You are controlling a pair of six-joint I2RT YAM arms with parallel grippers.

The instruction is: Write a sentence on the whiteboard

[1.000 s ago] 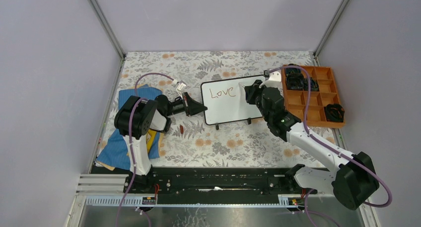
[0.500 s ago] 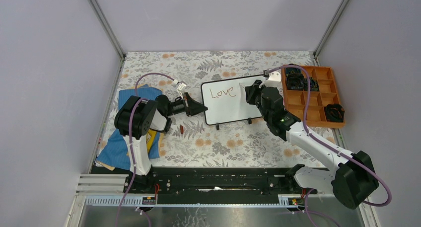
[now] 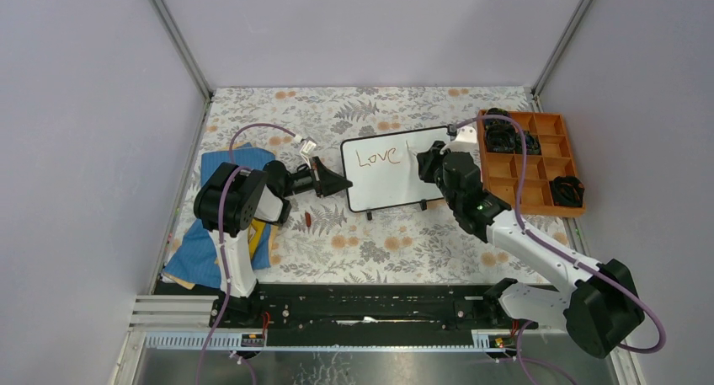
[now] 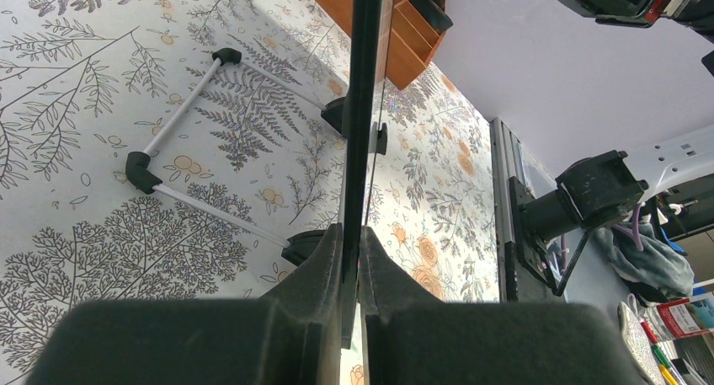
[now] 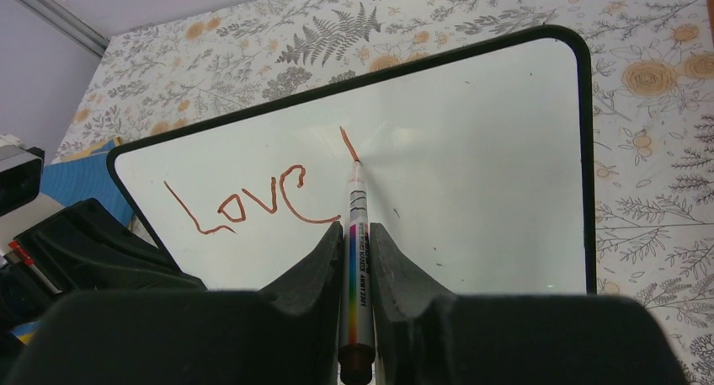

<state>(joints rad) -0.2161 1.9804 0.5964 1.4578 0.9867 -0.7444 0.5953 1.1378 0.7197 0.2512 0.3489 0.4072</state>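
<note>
Top external: floral tabletop; left claw pinches whiteboard, right claw pinches marker.

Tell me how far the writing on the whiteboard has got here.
Done: the word "Love" stands in red-brown on the whiteboard. In hand: the right pincer grips a marker, its tip at a short stroke just right of that word, while the left pincer clamps the board's left edge. Left: the rest of the sentence; one word and one stroke make none yet.

Left arm and right arm, black joints, white links, looping purple cables; blocky black fingers
</note>
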